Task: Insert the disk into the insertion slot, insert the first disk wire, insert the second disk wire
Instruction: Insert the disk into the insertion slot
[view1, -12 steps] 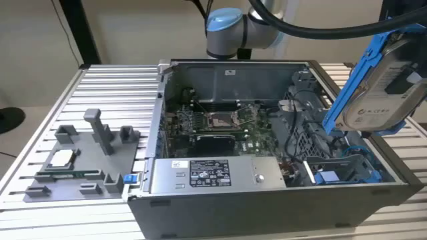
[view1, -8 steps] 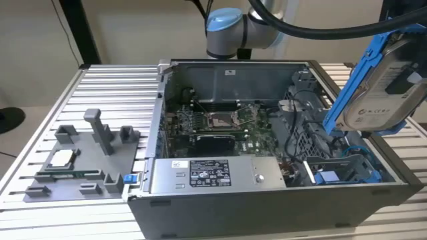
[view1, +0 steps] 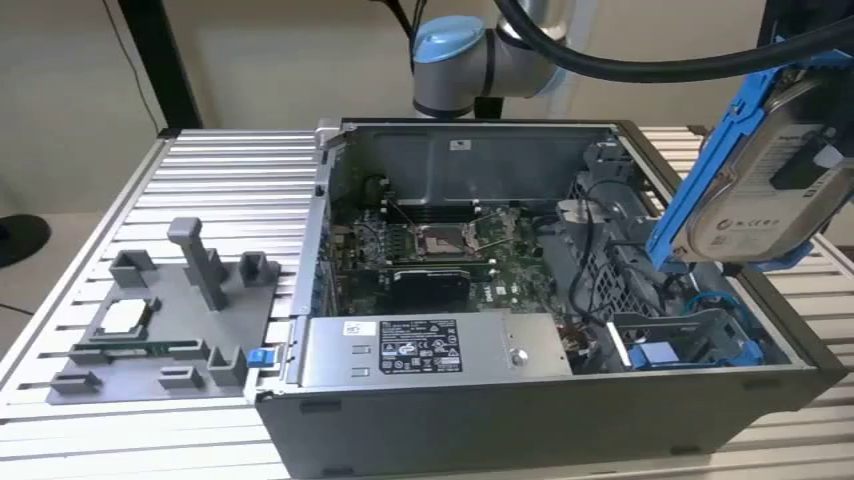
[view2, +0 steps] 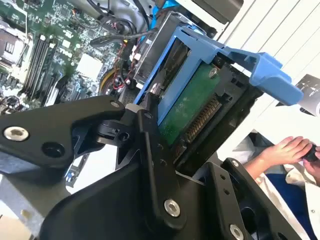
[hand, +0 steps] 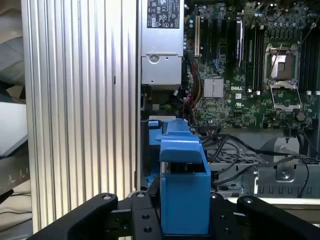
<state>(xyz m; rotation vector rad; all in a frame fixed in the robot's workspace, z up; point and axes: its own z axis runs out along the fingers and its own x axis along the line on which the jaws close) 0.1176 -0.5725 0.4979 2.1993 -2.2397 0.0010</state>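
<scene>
Gripper (view2: 186, 146) was clamped on the disk (view1: 763, 190), its black fingers (view2: 150, 150) pressed against both sides of the blue carrier frame. The disk hung in the air, tilted, at the exterior view's right, above the open computer case (view1: 534, 425) and not touching it. The white label faced the exterior camera, and the green circuit board underside showed in the second wrist view (view2: 192, 105). In the first wrist view the blue carrier (hand: 184, 172) stood edge-on between the fingers. The insertion slot (view1: 687, 340) sat below the disk in the case's corner drive cage, with blue tabs at its mouth and nothing in it. Motherboard (view1: 441, 250) and silver power-supply box (view1: 427, 350) lay inside the case, with loose black cables (view1: 587, 265) near the cage. The grey fixture tray (view1: 160, 320) rested on the slatted table (view1: 227, 170) at the exterior view's left, well apart. A person's hand (view2: 285, 150) was visible past the disk in the second wrist view.
</scene>
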